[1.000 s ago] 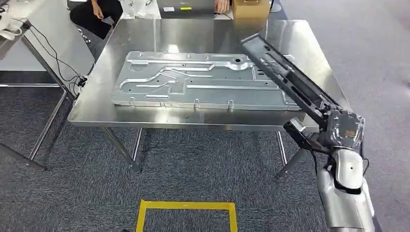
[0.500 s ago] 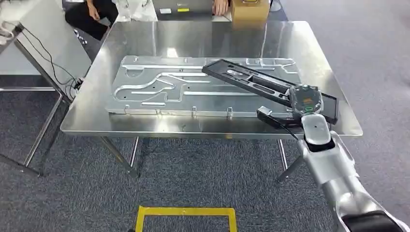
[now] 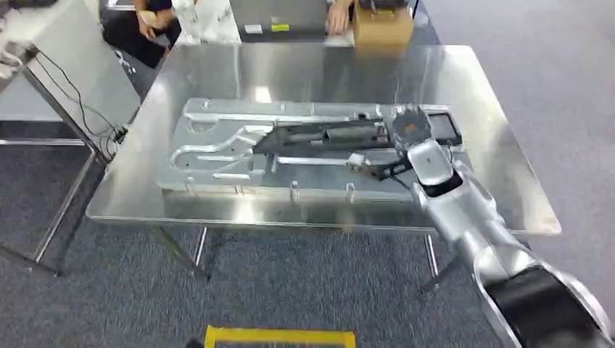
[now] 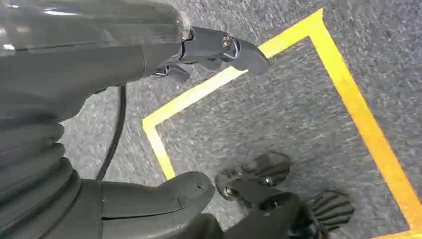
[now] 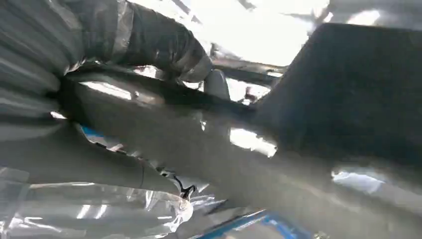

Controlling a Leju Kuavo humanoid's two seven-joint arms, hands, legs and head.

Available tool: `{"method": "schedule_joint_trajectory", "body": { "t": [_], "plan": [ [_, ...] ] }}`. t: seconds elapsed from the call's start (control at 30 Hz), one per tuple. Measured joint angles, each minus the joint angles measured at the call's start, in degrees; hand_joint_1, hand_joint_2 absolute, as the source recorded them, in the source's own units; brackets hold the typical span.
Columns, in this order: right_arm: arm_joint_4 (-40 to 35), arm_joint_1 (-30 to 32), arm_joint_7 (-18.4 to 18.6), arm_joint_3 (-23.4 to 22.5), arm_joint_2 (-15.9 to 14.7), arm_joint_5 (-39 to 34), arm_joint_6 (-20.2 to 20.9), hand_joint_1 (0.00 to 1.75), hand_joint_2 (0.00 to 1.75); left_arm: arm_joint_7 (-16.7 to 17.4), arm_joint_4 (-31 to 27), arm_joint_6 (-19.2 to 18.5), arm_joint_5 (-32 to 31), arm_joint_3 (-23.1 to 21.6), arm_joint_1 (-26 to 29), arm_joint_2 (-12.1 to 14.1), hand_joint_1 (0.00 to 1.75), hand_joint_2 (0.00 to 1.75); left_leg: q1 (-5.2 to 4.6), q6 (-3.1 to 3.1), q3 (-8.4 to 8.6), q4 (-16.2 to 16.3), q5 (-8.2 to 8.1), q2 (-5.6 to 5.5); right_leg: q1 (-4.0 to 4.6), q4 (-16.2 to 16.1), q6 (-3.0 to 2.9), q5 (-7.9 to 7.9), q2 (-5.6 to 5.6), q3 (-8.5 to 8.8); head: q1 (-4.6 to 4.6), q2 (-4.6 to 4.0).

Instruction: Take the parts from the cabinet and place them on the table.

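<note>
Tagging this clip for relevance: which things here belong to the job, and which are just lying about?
Job:
- black part, held by the right hand
- silver stamped panel
- steel table

Lying about:
- cardboard box
- cables
- yellow floor tape
- left hand, hanging open

right arm outstretched, right hand (image 3: 408,127) gripping; left hand (image 4: 149,124) hanging, fingers apart, holding nothing.

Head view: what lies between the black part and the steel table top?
A large stamped metal plate lies under the black part, on the table.
</note>
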Motion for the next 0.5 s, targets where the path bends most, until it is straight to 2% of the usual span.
{"method": "schedule_joint_trajectory", "body": {
  "t": [0.07, 0.1, 0.13, 0.2, 0.23, 0.27, 0.3, 0.33, 0.37, 0.4, 0.43, 0.47, 0.5],
  "plan": [
    [0.81, -0.28, -1.09, 1.22, 1.73, -0.02, 0.00, 1.75, 1.75, 0.04, 0.00, -0.22, 0.17, -0.07, 0.09, 0.07, 0.00, 1.75, 0.12, -0.55, 0.23, -0.13, -0.47, 0.21, -0.18, -0.38, -0.80, -0.15, 0.22, 0.92, -0.02, 0.02],
    [1.20, -0.33, -1.51, 1.97, 2.82, -0.02, -0.02, 1.75, 1.75, 0.04, 0.00, -0.31, 0.17, -0.11, 0.01, 0.13, 0.00, 1.75, 0.33, -0.73, -0.39, 2.02, -0.96, 0.39, -0.16, -0.65, -1.24, -0.38, 0.30, 1.52, -0.07, 0.02],
    [1.60, -0.39, -1.68, 2.62, 3.96, -0.02, -0.11, 1.75, 1.75, 0.04, 0.00, -0.42, 0.22, -0.18, -0.22, 0.13, 0.00, 1.75, 0.39, -0.98, -2.28, 5.66, -1.99, 0.52, -0.15, -0.73, -1.52, -0.57, 0.41, 1.78, -0.09, 0.02],
    [2.71, -0.18, -1.94, 3.85, 5.75, -0.02, -0.22, 1.75, 1.75, 0.00, 0.00, -0.48, 0.24, -0.31, -0.53, 0.11, 0.00, 1.75, 0.60, -1.53, -7.92, 14.59, -6.13, 0.52, 0.04, -0.70, -1.83, -1.10, 0.55, 2.08, -0.07, 0.02],
    [3.19, 0.02, -2.03, 4.11, 6.27, -0.02, -0.24, 1.75, 1.75, 0.00, 0.00, -0.48, 0.24, -0.35, -0.55, 0.11, 0.00, 1.75, 0.62, -1.65, -10.11, 17.34, -7.36, 0.52, 0.13, -0.66, -1.87, -1.35, 0.55, 2.23, -0.07, 0.02],
    [3.71, 0.23, -2.27, 4.37, 6.92, -0.11, -0.20, 1.75, 1.75, 0.00, 0.00, -0.48, 0.28, -0.37, -0.43, 0.11, 0.00, 1.75, 0.62, -1.66, -11.28, 17.79, -6.82, 0.52, 0.19, -0.59, -1.85, -1.63, 0.56, 2.47, -0.07, 0.02],
    [4.15, 0.39, -2.45, 4.50, 7.15, -0.35, -0.07, 1.75, 1.75, 0.00, 0.00, -0.48, 0.42, -0.39, -0.30, 0.11, 0.00, 1.75, 0.62, -1.57, -11.04, 15.48, -4.59, 0.52, 0.21, -0.51, -1.79, -1.93, 0.55, 2.82, -0.07, 0.02],
    [4.66, 0.49, -2.64, 4.50, 7.32, -0.66, 0.15, 1.75, 1.75, 0.00, 0.00, -0.48, 0.50, -0.39, -0.22, 0.13, 0.00, 1.75, 0.62, -1.43, -9.60, 11.04, -1.30, 0.52, 0.23, -0.47, -1.67, -2.25, 0.54, 3.25, -0.07, 0.02],
    [5.27, 0.63, -2.66, 4.50, 7.34, -1.12, 0.29, 0.00, 1.75, 0.00, 0.00, -0.48, 0.72, -0.39, -0.16, 0.20, 0.00, 1.75, 0.62, -1.25, -7.49, 5.48, 2.36, 0.53, 0.23, -0.47, -1.54, -2.51, 0.51, 3.75, -0.07, 0.02],
    [5.77, 0.82, -2.64, 4.50, 7.34, -1.53, 0.17, 0.00, 1.75, 0.00, 0.00, -0.41, 1.09, -0.37, -0.09, 0.28, 0.00, 1.75, 0.61, -0.91, -5.89, 1.03, 4.97, 0.52, 0.23, -0.54, -1.36, -2.70, 0.47, 3.98, -0.07, 0.02],
    [6.38, 1.01, -2.58, 4.50, 7.30, -1.90, -0.11, 0.00, 1.75, 0.02, 0.00, -0.31, 1.18, -0.37, -0.05, 0.31, 0.00, 1.75, 0.17, -0.76, -5.83, 0.34, 2.90, 0.51, 0.49, -0.36, -1.17, -2.76, 0.54, 4.05, -0.07, 0.00],
    [6.99, 1.37, -2.60, 4.50, 6.97, -2.27, -0.70, 0.00, 1.75, 0.07, 0.00, -0.09, 1.14, -0.39, -0.10, 0.33, 0.00, 1.75, 0.11, -0.34, -5.81, 0.43, 2.43, 0.49, 0.49, -0.38, -0.83, -2.82, 0.61, 3.75, -0.07, 0.02],
    [7.38, 2.29, -2.71, 4.48, 6.52, -2.69, -1.46, 0.00, 1.75, 0.20, 0.00, 0.02, 1.09, -0.42, 0.13, 0.35, 0.00, 1.75, 0.09, 0.02, -5.56, 0.33, 3.96, 0.47, 0.48, -0.38, -0.48, -2.98, 0.61, 3.87, -0.07, 0.02]
  ]
}}
